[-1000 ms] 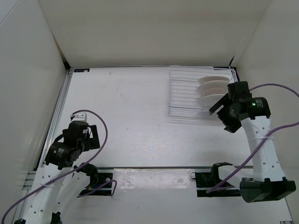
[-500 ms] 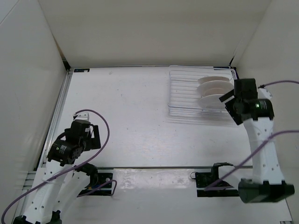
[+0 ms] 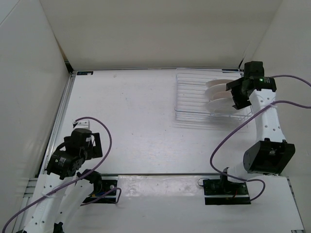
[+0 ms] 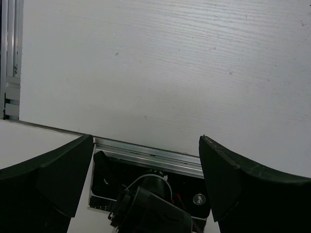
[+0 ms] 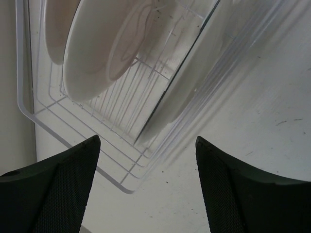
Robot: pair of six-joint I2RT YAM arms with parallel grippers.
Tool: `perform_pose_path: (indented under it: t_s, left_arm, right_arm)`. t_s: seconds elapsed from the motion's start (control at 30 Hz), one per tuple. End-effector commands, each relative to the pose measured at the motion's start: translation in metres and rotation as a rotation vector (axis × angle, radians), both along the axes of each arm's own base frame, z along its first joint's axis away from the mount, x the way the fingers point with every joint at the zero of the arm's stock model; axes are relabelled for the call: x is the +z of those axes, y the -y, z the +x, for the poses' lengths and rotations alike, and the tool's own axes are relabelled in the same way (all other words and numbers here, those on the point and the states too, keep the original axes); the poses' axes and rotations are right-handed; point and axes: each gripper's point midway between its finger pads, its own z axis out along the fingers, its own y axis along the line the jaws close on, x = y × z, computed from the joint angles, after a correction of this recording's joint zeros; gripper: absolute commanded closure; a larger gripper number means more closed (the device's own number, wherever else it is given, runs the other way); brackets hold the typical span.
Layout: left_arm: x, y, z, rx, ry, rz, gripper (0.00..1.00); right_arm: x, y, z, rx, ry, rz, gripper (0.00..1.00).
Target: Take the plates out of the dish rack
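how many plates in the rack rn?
3 plates for sure, all on edge at the right end of the dish rack: the rear plate, the middle plate, the front plate. The right gripper overlaps them, so another may hide.

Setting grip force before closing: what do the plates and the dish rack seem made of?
The plates: likely glazed ceramic or melamine; smooth opaque white, soft sheen, raised foot ring. The dish rack: probably white-coated metal wire; open sides, thin wires, glossy edges.
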Motion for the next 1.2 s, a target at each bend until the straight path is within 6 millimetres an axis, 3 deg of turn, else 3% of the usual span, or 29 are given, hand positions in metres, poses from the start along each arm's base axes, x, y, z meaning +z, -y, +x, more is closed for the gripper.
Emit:
perform_pose_path:
  t_s: [0.0,0.2,0.37,0.47,0.6,0.73,0.97,1.07,1.17]
  left_arm:
    - [0.001,-0.007,-0.003,0.027,0.01,0.025,0.0]
    - [-0.002,-0.012,-0.002,0.045,0.0,0.057,0.0]
    - [-0.009,-0.015,-0.001,0.051,-0.024,0.082,0.0]
    - [-0.012,-0.013,0.001,0.04,-0.027,0.079,0.0]
    - [-0.014,-0.013,0.002,0.037,-0.039,0.084,0.0]
    - [-0.015,-0.013,0.001,0.036,-0.044,0.085,0.0]
    - [-0.012,-0.011,0.0,0.022,-0.059,0.083,0.0]
    - [-0.012,-0.011,0.0,0.022,-0.067,0.082,0.0]
    - [-0.011,-0.011,0.0,0.022,-0.068,0.083,0.0]
  right_arm:
    - [0.007,-0.004,0.018,-0.034,0.043,0.09,0.19]
    - [-0.01,0.004,0.03,-0.055,-0.009,0.146,0.25]
    - [-0.026,-0.001,0.025,-0.044,-0.066,0.203,0.34]
    - [-0.038,0.003,0.016,-0.053,-0.107,0.202,0.34]
    - [-0.047,0.003,0.007,-0.033,-0.147,0.196,0.1]
    - [-0.066,0.004,-0.002,-0.027,-0.186,0.201,0.1]
    - [-0.086,0.008,0.004,-0.037,-0.19,0.203,0.1]
    - [-0.085,0.01,0.009,-0.01,-0.166,0.185,0.17]
    - [-0.081,0.013,0.011,0.014,-0.144,0.169,0.32]
